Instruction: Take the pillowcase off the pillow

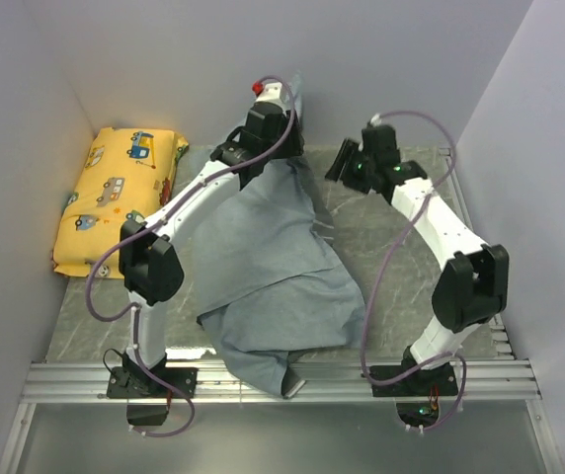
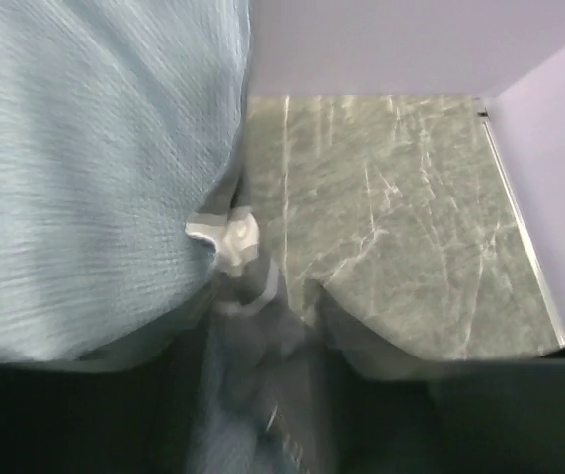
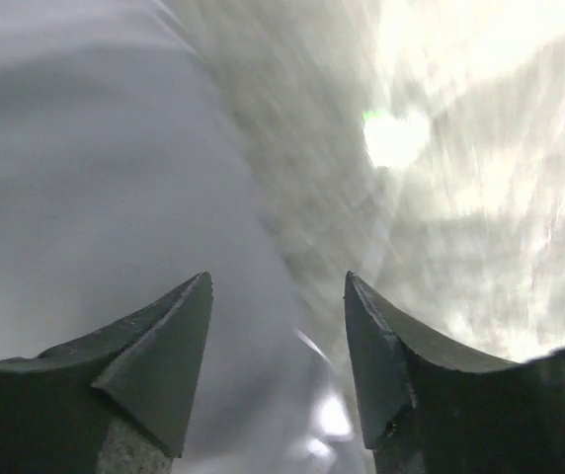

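Observation:
The pillowcase (image 1: 273,276) shows its lighter blue-grey inside. It hangs from the back of the table and drapes down over the front rail. My left gripper (image 1: 288,104) is raised near the back wall and opening on a bunched edge of it. In the left wrist view the fabric (image 2: 85,178), with a bit of white band (image 2: 225,235), is loose between the fingers of my left gripper (image 2: 263,336). My right gripper (image 1: 343,159) is open and empty just right of the hanging cloth; the right wrist view shows my right gripper (image 3: 278,281) over blurred grey. The white pillow is hidden or out of view.
A yellow cartoon-vehicle pillow (image 1: 120,197) lies at the far left against the wall. The marble table top (image 1: 411,286) shows at the right. Walls close in the back and both sides. A metal rail (image 1: 85,380) runs along the front edge.

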Robot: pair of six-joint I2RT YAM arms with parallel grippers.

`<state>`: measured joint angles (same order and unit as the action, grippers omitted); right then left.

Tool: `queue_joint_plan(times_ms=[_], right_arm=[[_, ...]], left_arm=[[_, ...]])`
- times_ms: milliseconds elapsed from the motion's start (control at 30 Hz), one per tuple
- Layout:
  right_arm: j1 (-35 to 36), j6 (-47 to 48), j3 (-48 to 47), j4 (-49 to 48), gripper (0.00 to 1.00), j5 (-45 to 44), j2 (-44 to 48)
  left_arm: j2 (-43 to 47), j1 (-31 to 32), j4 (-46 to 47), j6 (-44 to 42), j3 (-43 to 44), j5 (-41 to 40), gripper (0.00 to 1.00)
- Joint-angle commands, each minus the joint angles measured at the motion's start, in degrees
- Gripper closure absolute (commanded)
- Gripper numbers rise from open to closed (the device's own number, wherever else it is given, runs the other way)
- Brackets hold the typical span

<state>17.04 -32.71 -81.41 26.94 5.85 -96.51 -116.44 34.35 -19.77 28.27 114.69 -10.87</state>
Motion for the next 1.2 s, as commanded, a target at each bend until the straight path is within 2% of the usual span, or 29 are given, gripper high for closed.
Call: queue_joint_plan(times_ms=[0, 100, 200, 267, 367, 400, 500, 533, 633, 700, 833, 900, 933, 967, 1000, 1100, 1167], right_arm=[[-0.4, 2.6, -9.6, 4.7, 0.35, -5.0, 6.1], [-0.3, 2.4, -11.3, 6.4, 0.33, -5.4, 10.1], [1.6, 2.4, -7.6, 5.4, 0.32, -4.6, 16.8], [6.3, 2.7, -2.3, 5.1, 0.32, -5.8, 23.1], [15.0, 2.2, 7.4, 4.5, 0.32, -13.8, 32.5], [21.9, 1.2, 10.2, 4.8, 0.32, -15.8, 34.8], [31.4, -5.4, 22.9, 3.2, 0.32, -22.3, 44.8], [36.8, -7.5, 25.9, 2.9, 0.32, -23.7, 48.8], [45.0, -15.3, 36.9, 2.2, 0.32, -28.2, 53.3], [47.3, -19.1, 40.1, 1.4, 0.32, -29.7, 53.3], [46.4, -20.6, 45.7, -6.4, 0.4, -28.4, 48.8], [38.8, -17.8, 46.1, -9.2, 0.48, -24.3, 47.1], [34.6, -16.5, 46.3, -12.3, 0.66, -18.9, 46.0], [30.9, -14.2, 46.4, -13.7, 0.75, -16.9, 45.6], [24.3, -12.8, 46.0, -14.5, 0.89, -16.1, 45.3], [15.6, -8.1, 39.0, -12.3, 1.0, -16.8, 41.8], [12.7, -6.0, 33.5, -12.1, 1.0, -14.7, 38.7]], left_arm=[[5.7, -0.8, -1.4, -1.4, 2.8, 2.3, 0.4], [8.7, -1.5, -0.8, -2.8, 1.4, 2.0, 0.18], [11.9, -2.5, 0.1, -3.0, -1.0, 3.0, 0.1], [13.4, -2.8, -1.1, -3.5, -2.5, 3.8, 0.09], [18.5, -2.8, -1.1, -4.0, -8.8, 4.9, 0.08], [21.8, -2.8, -0.7, -4.0, -11.0, 5.4, 0.08], [29.4, -2.7, 1.3, -3.3, -21.4, 9.7, 0.08], [31.4, -2.7, 1.7, -2.9, -26.7, 10.3, 0.07], [39.1, -1.2, 3.9, -1.6, -36.8, 13.1, 0.05], [42.9, 0.6, 3.7, -1.6, -39.6, 13.5, 0.05], [45.9, 4.0, 2.8, -0.8, -43.8, 12.1, 0.05], [45.3, 6.1, 2.1, -1.2, -44.3, 11.1, 0.05], [44.9, 6.8, 1.4, -1.3, -44.3, 11.0, 0.05], [44.6, 7.5, 1.0, -1.8, -44.4, 11.0, 0.06], [43.9, 9.1, 1.0, -1.9, -44.6, 11.0, 0.06], [42.0, 12.0, 1.7, -2.2, -44.6, 7.5, 0.05], [40.2, 13.0, 1.7, -2.9, -43.2, 6.0, 0.04]])
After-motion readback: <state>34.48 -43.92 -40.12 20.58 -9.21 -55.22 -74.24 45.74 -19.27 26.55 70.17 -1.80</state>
